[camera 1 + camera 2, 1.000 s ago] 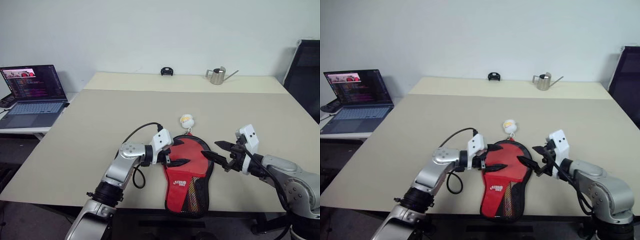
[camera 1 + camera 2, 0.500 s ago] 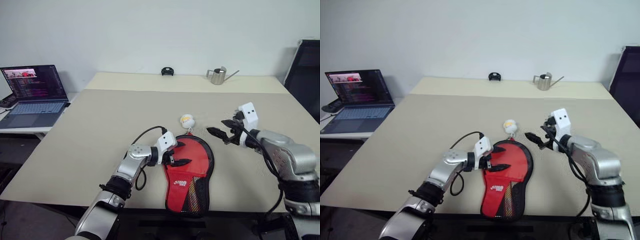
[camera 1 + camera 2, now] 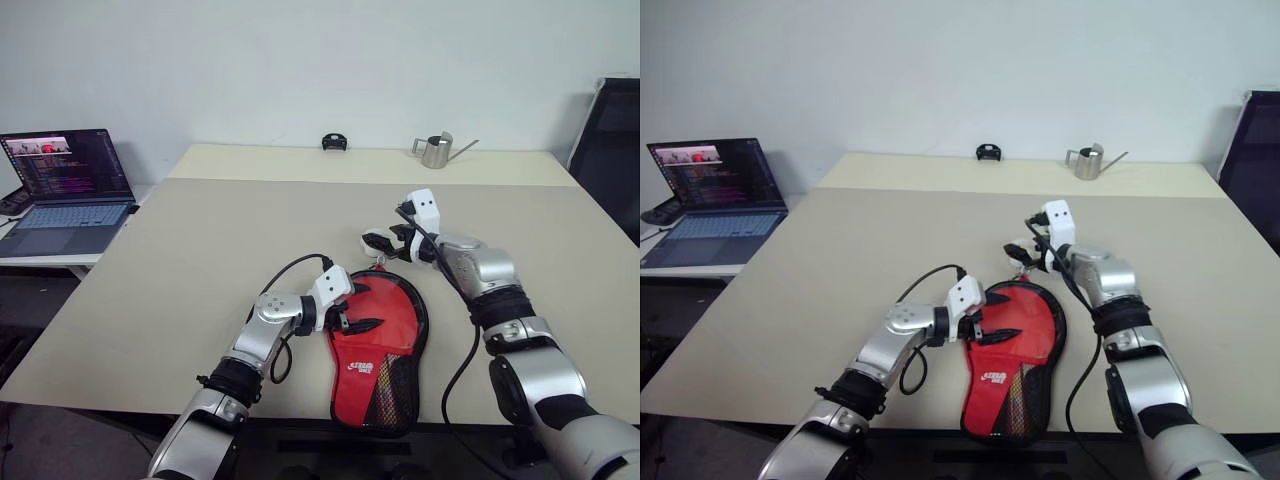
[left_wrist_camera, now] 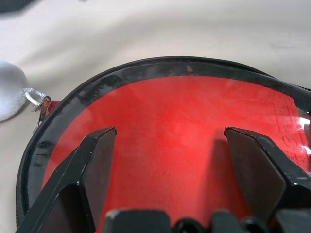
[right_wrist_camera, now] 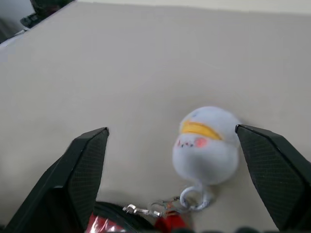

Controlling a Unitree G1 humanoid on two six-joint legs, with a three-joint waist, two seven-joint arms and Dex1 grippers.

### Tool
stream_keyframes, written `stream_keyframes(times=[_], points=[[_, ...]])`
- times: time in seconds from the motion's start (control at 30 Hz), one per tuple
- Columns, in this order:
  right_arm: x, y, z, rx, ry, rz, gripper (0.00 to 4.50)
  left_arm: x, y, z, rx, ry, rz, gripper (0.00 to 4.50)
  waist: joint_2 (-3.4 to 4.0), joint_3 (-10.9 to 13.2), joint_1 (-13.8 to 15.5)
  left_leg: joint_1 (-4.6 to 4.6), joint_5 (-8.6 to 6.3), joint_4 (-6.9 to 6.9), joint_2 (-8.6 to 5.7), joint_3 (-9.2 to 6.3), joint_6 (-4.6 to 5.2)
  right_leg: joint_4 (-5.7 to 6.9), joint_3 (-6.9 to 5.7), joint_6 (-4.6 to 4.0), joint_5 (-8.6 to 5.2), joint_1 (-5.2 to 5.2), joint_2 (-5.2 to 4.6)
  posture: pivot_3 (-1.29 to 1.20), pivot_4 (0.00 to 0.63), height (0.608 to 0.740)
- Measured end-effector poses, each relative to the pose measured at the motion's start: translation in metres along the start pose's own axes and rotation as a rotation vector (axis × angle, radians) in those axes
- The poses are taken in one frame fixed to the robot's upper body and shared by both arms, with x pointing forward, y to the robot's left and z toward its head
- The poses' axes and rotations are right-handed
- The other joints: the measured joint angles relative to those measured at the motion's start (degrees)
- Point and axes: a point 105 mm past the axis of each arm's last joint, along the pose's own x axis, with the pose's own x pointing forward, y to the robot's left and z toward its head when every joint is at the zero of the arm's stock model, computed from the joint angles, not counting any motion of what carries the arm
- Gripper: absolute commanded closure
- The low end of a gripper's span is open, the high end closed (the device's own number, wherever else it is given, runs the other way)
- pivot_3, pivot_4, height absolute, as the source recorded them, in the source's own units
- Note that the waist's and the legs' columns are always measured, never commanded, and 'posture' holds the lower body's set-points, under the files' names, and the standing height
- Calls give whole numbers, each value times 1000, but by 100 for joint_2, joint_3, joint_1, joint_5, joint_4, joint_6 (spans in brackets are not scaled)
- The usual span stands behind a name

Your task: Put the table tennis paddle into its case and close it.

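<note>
Red case (image 3: 378, 335) under left gripper (image 3: 362, 307), spread, empty; right gripper (image 3: 385, 242) wide, empty, over white charm (image 5: 208, 144).

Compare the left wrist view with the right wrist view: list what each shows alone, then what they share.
Left wrist view alone: the open left gripper over the case's red face and black zip rim.

Right wrist view alone: the open right gripper with the white pull charm between its fingers, showing the charm's orange and pink marks, and far bare table.

Both: the charm, its clip ring at the top of the case, and the table.
</note>
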Motion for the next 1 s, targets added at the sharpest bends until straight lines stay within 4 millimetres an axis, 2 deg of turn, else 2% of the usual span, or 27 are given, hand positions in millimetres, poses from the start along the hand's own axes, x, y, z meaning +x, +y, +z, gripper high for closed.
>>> stream_keyframes(times=[0.13, 0.3, 0.53, 0.67, 0.83, 1.0], points=[[14, -6, -7, -34, 7, -73, 0, -2, 1, 0, 0, 9, 12, 631, 3, 2, -34, 0, 1, -4, 1, 0, -1, 4, 2, -1, -1, -6, 0, 0, 150, 740], [22, -7, -14, -87, 7, -122, 0, -4, 0, 0, -2, 12, 23, 631, 4, 2, -45, 0, 1, -7, 1, 3, -1, 3, 6, -1, -1, -8, -1, 0, 150, 740], [40, 21, -34, -147, 39, -116, 0, -11, -2, 0, 3, 25, 52, 631, 6, 2, -66, 3, 8, -49, 2, 12, -14, 5, 15, -4, -1, -29, -2, 0, 150, 740], [41, 21, -29, -200, 32, -152, 897, -13, -3, 0, 0, 29, 66, 586, 7, 2, -66, 4, 9, -57, 2, 13, -16, 4, 17, -7, -3, -35, -2, 0, 150, 740], [42, 19, -24, -249, 18, -191, 2741, -15, -4, -1, -1, 34, 72, 586, 8, 3, -71, 4, 11, -63, 4, 14, -19, 5, 15, -15, -7, -39, -2, 0, 150, 740], [41, 17, -23, -274, 22, -203, 4241, -13, -5, -1, 5, 34, 63, 586, 8, 3, -69, 4, 11, -63, 4, 15, -19, 5, 14, -15, -8, -38, -2, 0, 150, 740]])
